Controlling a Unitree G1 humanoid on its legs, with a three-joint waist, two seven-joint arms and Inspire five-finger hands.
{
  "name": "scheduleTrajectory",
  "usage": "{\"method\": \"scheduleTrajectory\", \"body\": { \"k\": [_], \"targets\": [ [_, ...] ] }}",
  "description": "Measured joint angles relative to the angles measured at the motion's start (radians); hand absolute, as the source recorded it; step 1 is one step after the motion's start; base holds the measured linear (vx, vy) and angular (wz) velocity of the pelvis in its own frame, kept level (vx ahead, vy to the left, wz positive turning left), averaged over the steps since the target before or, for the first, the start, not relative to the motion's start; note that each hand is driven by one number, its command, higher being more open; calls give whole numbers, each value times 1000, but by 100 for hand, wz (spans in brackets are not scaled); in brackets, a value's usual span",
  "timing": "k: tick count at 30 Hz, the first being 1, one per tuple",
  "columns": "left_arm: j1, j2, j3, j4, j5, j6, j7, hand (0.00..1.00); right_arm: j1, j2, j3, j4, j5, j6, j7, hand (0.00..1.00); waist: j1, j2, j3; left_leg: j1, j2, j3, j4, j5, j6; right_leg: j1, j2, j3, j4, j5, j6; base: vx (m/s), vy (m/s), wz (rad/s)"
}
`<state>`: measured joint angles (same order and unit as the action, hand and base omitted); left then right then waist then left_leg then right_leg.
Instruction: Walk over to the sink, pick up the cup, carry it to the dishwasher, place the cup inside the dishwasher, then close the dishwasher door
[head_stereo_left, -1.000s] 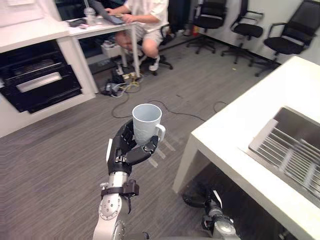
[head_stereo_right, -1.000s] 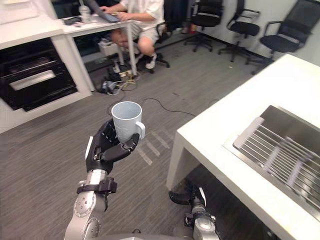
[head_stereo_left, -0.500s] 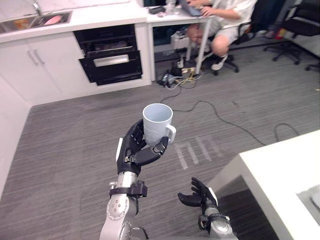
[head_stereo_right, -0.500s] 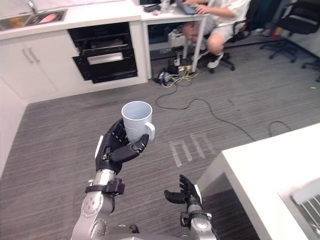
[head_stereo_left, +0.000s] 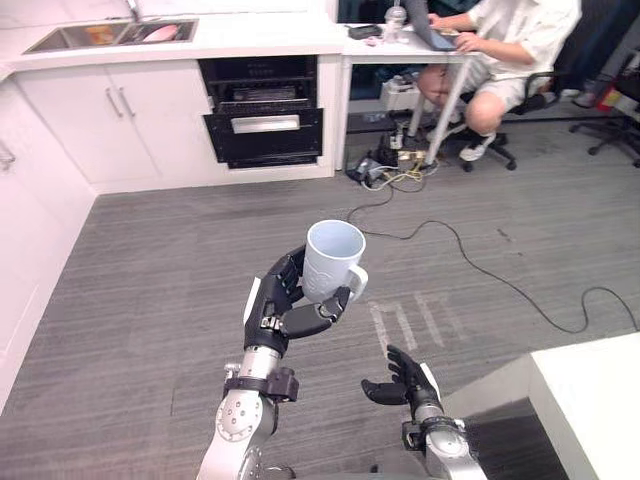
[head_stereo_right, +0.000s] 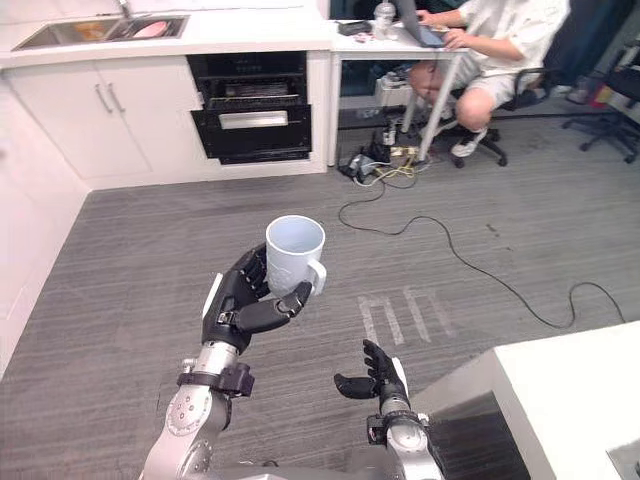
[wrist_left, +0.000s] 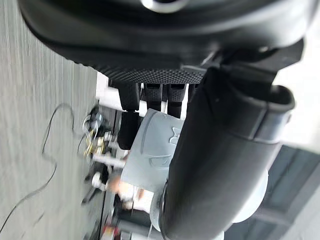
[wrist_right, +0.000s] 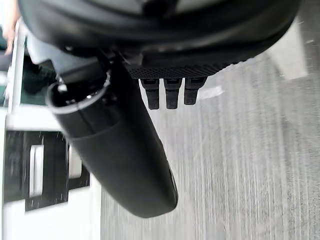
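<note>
Cup (head_stereo_left: 333, 260) clasped in left fingers (head_stereo_left: 282, 285)

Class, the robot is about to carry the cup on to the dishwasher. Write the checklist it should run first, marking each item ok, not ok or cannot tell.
1. Grip: left hand has fingers and thumb curled round the cup: ok.
2. Cup upright, mouth up: ok.
3. Right hand open, holding nothing: ok.
4. Dishwasher in sight ahead, under the counter: ok.
5. Its door open wide enough to load: cannot tell.
6. Person seated at the desk beside it, off the straight path: ok.
</note>
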<state>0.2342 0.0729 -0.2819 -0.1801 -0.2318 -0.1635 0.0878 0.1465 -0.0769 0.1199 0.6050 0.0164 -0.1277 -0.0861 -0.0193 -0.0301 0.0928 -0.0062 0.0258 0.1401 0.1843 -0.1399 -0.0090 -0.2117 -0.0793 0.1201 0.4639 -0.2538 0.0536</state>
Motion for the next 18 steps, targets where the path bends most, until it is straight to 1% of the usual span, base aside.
{"method": "scheduleTrajectory", "body": {
  "k": [1, 2, 3, 4, 6, 7, 8, 9, 12, 14, 15, 16, 18],
  "targets": [
    [-12, -7, -3, 20, 0, -5, -1, 30, 2, -7, 3, -16, -4, -2, -2, 90, -1, 7, 9, -3, -6, -32, 33, -19, -8, 9, -10, -9, -24, 61, 18, 171, -162, 81],
    [-12, -16, -5, 28, 0, -2, -1, 30, 2, -15, 3, -19, -8, -1, -2, 90, 5, 26, 6, -5, 4, -39, 38, -19, -9, 24, -4, -19, -44, 63, 14, 176, -136, 51],
    [-5, -27, -12, 28, 1, -2, -1, 30, 2, -36, 4, -31, -14, -1, -2, 90, 16, 53, -3, -11, 28, -46, 31, -23, -16, 39, 17, -37, -83, 75, 2, 160, -89, 17],
    [-6, -32, -12, 28, 1, -2, -2, 30, 2, -38, 4, -40, -24, -1, -2, 90, 25, 70, -14, -6, 46, -47, 12, -18, -23, 53, 34, -46, -114, 88, -7, 158, -90, 8],
    [-6, -35, -12, 26, 10, -4, -2, 30, 1, -38, 3, -48, -41, -1, -2, 90, 32, 78, -19, 18, 66, -46, -24, -9, -38, 84, 58, -51, -164, 106, -21, 119, -77, -2],
    [-5, -35, -12, 27, 16, -5, -2, 30, 2, -38, 3, -51, -41, -1, -2, 90, 32, 81, -23, 24, 71, -46, -33, -8, -41, 92, 64, -53, -177, 111, -24, 112, -79, -3],
    [-2, -35, -12, 27, 18, -5, -4, 30, 3, -38, 2, -55, -41, -1, -2, 90, 31, 75, -26, 26, 79, -47, -45, -4, -45, 101, 71, -56, -199, 120, -27, 68, -45, -1],
    [44, 1, 0, 30, 18, -5, -4, 30, 53, -24, -32, -21, -41, -1, -7, 90, 27, 25, -72, 12, 57, -58, -112, 69, -35, 182, 44, -51, -448, 294, -3, 47, -31, -1],
    [44, 1, 0, 30, 18, -5, -4, 30, 53, -24, -32, -21, -41, -1, -7, 90, 27, 25, -72, 12, 57, -58, -112, 69, -35, 182, 44, -51, -448, 294, -3, 0, 0, -2],
    [44, -1, 2, 32, 18, -5, -2, 30, 53, -24, -33, -21, -41, -1, -5, 90, 26, 26, -71, 21, 59, -42, -107, 67, -34, 178, 52, -35, -448, 295, -3, -3, 0, -19],
    [38, -1, 4, 43, 17, -6, -3, 30, 53, -23, -34, -13, -40, -5, -6, 90, 20, 29, -70, 24, 60, -37, -108, 66, -33, 177, 53, -29, -449, 297, -2, -10, -2, -13],
    [21, -1, 5, 73, 16, -7, -4, 30, 53, -24, -38, 7, -38, -5, -9, 90, 8, 30, -71, 22, 60, -40, -109, 67, -34, 179, 51, -41, -455, 299, -3, 0, 0, 0],
    [3, -3, 5, 126, 15, -6, -4, 30, 55, -23, -44, 45, -36, -3, -12, 90, -3, 31, -70, 19, 60, -47, -110, 68, -35, 188, 50, -50, -474, 306, -5, -2, -5, 12]
  ]
}}
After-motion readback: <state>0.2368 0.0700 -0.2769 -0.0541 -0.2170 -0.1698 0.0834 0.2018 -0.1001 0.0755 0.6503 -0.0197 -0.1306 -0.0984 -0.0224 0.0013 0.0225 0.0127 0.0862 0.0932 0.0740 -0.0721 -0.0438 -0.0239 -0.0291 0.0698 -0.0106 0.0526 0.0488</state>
